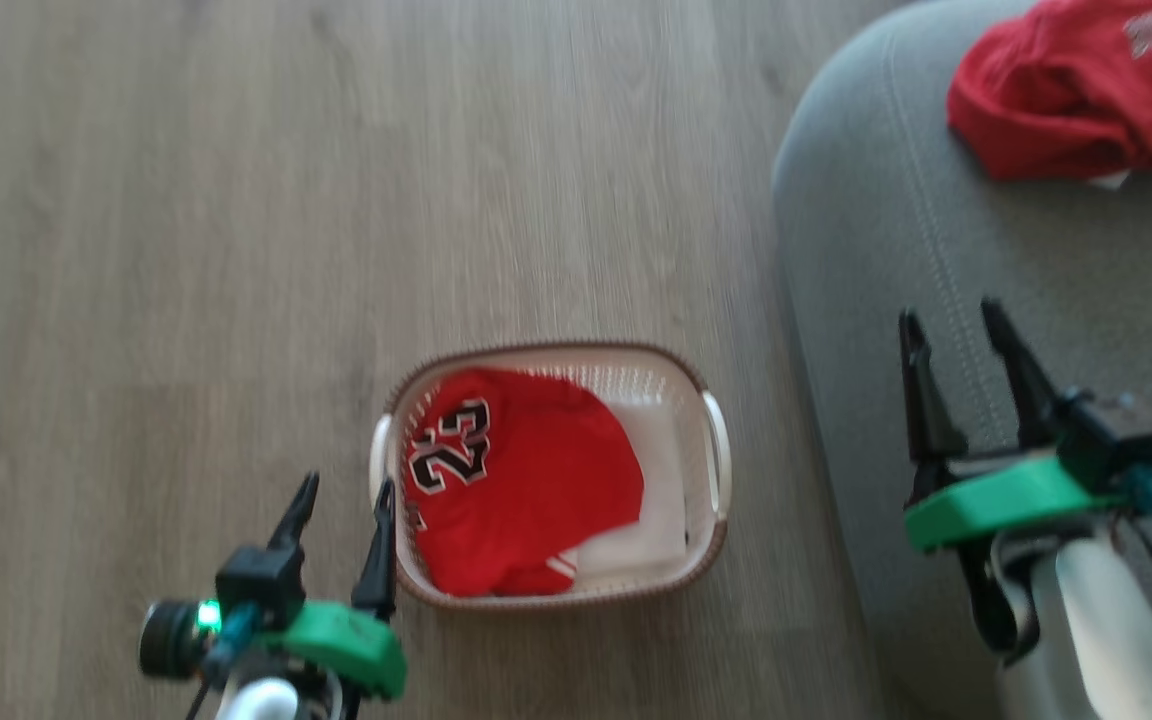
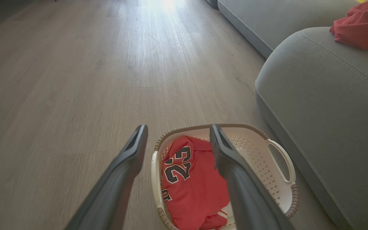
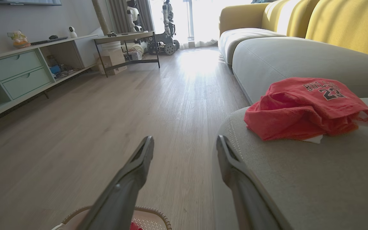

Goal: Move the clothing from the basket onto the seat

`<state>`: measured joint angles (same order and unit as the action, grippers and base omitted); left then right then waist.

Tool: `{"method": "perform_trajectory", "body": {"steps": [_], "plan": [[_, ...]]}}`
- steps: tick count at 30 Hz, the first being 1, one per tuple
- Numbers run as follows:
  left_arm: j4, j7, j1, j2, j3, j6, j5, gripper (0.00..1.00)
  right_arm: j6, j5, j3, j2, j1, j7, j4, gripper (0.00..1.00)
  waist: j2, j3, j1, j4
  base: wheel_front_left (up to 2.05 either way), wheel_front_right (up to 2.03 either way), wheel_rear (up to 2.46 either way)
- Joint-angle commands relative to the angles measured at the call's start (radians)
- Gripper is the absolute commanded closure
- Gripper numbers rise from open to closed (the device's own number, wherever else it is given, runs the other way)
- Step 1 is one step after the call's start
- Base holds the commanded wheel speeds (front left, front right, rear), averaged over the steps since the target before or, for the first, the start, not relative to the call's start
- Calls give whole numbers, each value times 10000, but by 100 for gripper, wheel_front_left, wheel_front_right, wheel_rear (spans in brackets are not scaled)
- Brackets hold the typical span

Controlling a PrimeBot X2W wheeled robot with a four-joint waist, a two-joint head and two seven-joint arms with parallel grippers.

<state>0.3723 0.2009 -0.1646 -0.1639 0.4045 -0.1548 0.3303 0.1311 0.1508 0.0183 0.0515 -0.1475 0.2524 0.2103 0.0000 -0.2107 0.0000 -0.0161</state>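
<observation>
Lying in the basket: the large-23 garment (image 1: 526,480) (image 2: 193,188), red and crumpled, fills the half toward 9 o'clock, with its black-and-white number at about 10 o'clock in the head view.
Basket: the basket (image 1: 711,540) (image 2: 260,159) (image 3: 158,215) stands on the wooden floor (image 1: 186,250) at 6 o'clock of the head view. It is near the seat's rounded edge, with a strip of floor between them.
Seat: the seat (image 1: 1036,260) (image 2: 324,111) (image 3: 315,179) is a grey cushion with a double-stitched seam, at 3 o'clock of the head view.
On the seat: the BULLS 23 garment (image 1: 1066,90) (image 2: 363,25) (image 3: 305,111) lies bunched toward 1 o'clock of the head view, well apart from the basket. A bit of white shows at its lower edge.
Left tool: the left tool (image 1: 347,481) (image 2: 178,127) has its fingers apart and holds nothing. It sits at 7 o'clock of the head view, just beside the basket's 9 o'clock handle. In the left wrist view one finger lies over the floor and the other crosses the large-23 garment.
Right tool: the right tool (image 1: 947,312) (image 3: 184,138) has its fingers apart and empty, at 4 o'clock of the head view over the seat's edge. In the right wrist view the BULLS 23 garment lies at 2 o'clock of its fingers and the basket's rim at 6 o'clock.
</observation>
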Motion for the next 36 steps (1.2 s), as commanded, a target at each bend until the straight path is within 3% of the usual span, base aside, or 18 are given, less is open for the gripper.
{"method": "perform_trajectory", "body": {"steps": [1, 16, 24, 36], "plan": [[-34, 35, -587, -53, -273, 46, -140, 0, -4, -59, -240, -12, -525, 93, -463, 0, 0, -1352, 0, -390, 0, 0, 0], [4689, -579, -4989, 635, 1007, 844, -1167, 0, -4, 37, -202, -13, -2312, 93, -1796, 0, 0, -4666, 0, -1188, 0, 0, 0], [6634, -414, -6743, 849, 1002, 430, -1203, 0, -4, 104, -377, -13, -2665, 93, -2413, 0, 0, -5715, 0, -1415, 0, 0, 0], [8054, -336, -8210, 734, 874, -305, -1176, 0, -4, 266, -575, -13, -2819, 93, -2717, 0, 0, -6374, 0, -1632, 0, 0, 0]]}}
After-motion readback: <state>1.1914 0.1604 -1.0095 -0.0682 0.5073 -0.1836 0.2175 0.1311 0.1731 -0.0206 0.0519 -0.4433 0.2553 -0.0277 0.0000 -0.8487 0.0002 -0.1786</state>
